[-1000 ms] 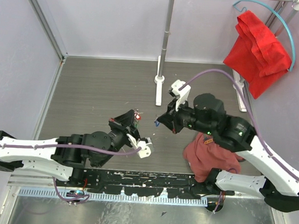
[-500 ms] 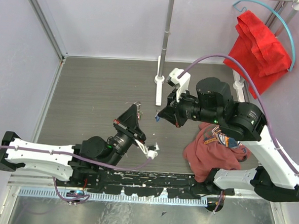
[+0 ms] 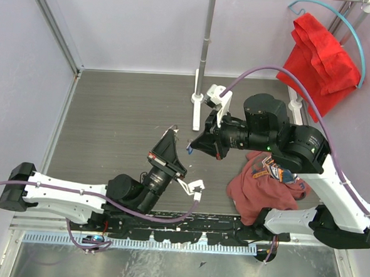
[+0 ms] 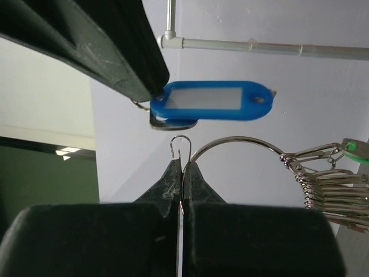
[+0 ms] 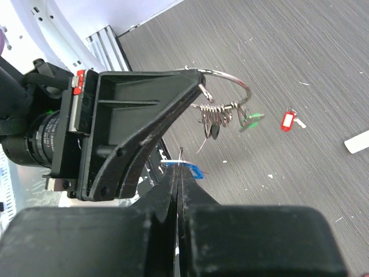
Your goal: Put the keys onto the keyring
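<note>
Seen from above, both arms meet over the middle of the grey worktop [image 3: 111, 109]. The left claw [image 3: 171, 137] is lifted with its tips pointing far. The right claw [image 3: 197, 145] faces it from the right, a blue-tagged key [image 3: 188, 150] at its tips. The two claws are just apart.

In the left wrist view, the left claw is closed on the wire of the keyring [image 4: 236, 138], close by its open hooked end [image 4: 180, 141]. Several keys [image 4: 323, 187] already hang bunched on the loop to the right, one with a green tag [image 4: 358, 148]. The blue tag hangs just above the hook and does not touch it.

In the right wrist view, the right claw is closed, pinching the blue tag. A red-tagged key [image 5: 287, 120] lies on the worktop to the right, well apart from both claws.

The risks, as I judge them: the blue key's small eyelet is hard to meet with the hook, and a slight misalignment would push the wire sideways and twist it in the thin pinch. Tilting the loop could let the threaded keys slide to the open end and off.
</note>
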